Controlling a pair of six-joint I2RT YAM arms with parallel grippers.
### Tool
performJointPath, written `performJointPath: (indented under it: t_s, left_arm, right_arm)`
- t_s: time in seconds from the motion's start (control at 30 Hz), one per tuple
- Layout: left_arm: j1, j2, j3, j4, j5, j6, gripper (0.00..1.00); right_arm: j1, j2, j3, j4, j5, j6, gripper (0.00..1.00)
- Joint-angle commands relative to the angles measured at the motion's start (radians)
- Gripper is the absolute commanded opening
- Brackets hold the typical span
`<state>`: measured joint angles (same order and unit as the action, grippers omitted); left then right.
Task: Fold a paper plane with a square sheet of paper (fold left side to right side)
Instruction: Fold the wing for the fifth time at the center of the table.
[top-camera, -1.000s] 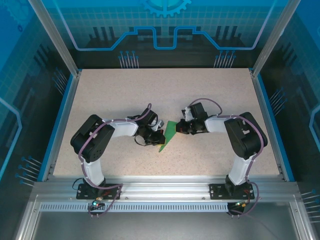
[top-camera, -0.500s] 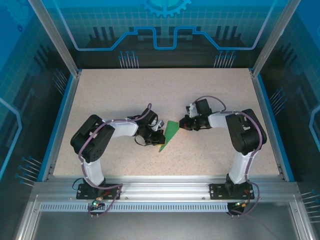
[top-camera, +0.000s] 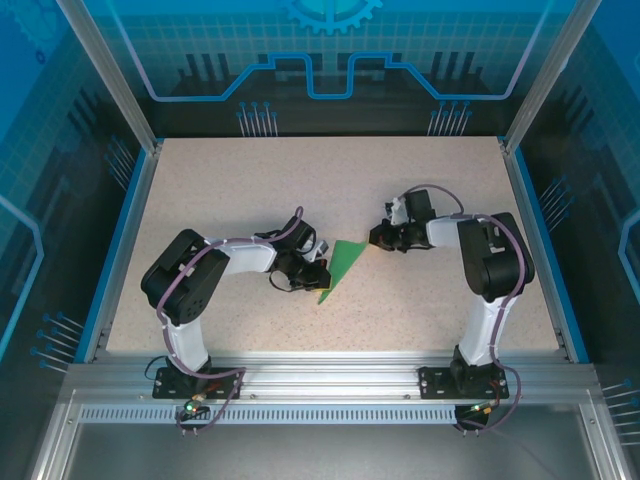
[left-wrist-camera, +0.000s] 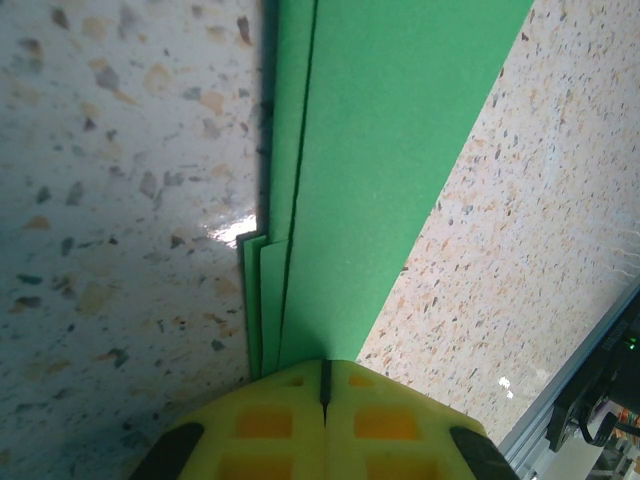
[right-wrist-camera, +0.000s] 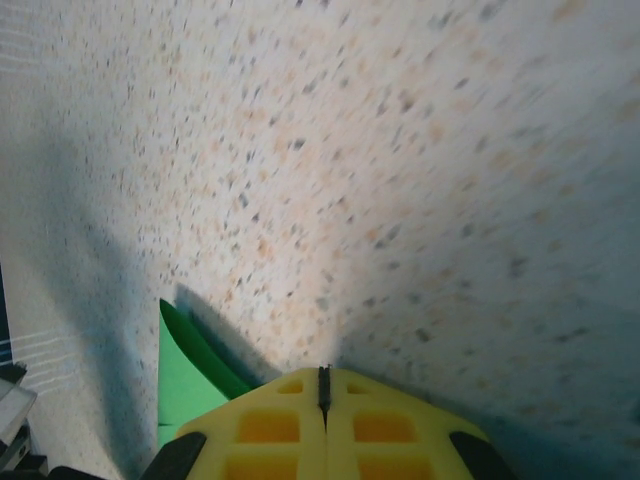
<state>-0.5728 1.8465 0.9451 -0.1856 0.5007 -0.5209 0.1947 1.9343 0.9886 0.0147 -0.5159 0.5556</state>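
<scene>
Left gripper (left-wrist-camera: 323, 380) is resting closed against the left edge of the green paper (top-camera: 341, 266), right gripper (top-camera: 379, 237) is hanging closed just right of it.

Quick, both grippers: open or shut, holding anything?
Left gripper: shut, tips down on the folded green paper; a pinch cannot be told.
Right gripper: shut, empty, apart from the paper.
</scene>
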Motion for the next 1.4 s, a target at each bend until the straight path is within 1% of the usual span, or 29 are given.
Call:
performJointPath:
  t_s: [0.0,0.13,0.23,0.33,0.47,0.67,0.87,1.1,1.23,1.37]
  left_arm:
    - [-0.008,0.021,-0.034,-0.11,-0.077,0.009,0.0]
    - [-0.01,0.012,-0.034,-0.103,-0.074,0.004,0.0]
    - [-0.009,0.008,-0.032,-0.106,-0.075,0.005,0.0]
    - [-0.01,0.005,-0.031,-0.107,-0.076,0.005,0.0]
    - [-0.01,0.004,-0.031,-0.106,-0.076,0.004,0.0]
    - [-0.01,0.001,-0.028,-0.106,-0.07,0.001,0.0]
    - [-0.009,-0.006,-0.026,-0.102,-0.065,-0.002,0.0]
    - [-0.009,-0.037,-0.022,-0.103,-0.049,-0.005,0.0]
    - [-0.01,-0.094,-0.014,-0.114,-0.034,-0.01,0.03]
    - [-0.009,-0.153,-0.001,-0.14,-0.008,-0.008,0.05]
  right_arm:
    - [-0.033,0.0,0.023,-0.026,0.064,-0.024,0.0]
    - [-0.026,-0.101,-0.009,-0.039,0.08,-0.022,0.0]
    - [0.001,-0.186,-0.058,-0.042,0.082,-0.015,0.0]
    - [0.055,-0.26,-0.132,-0.018,0.088,0.017,0.0]
    - [0.149,-0.304,-0.229,0.08,0.092,0.109,0.0]
    - [0.265,-0.254,-0.23,0.152,0.095,0.182,0.0]
    - [0.319,-0.176,-0.186,0.133,0.108,0.194,0.0]
    - [0.336,-0.123,-0.179,0.085,0.15,0.196,0.0]
    - [0.336,-0.109,-0.173,0.015,0.189,0.185,0.0]
    - [0.336,-0.101,-0.177,0.0,0.192,0.182,0.0]
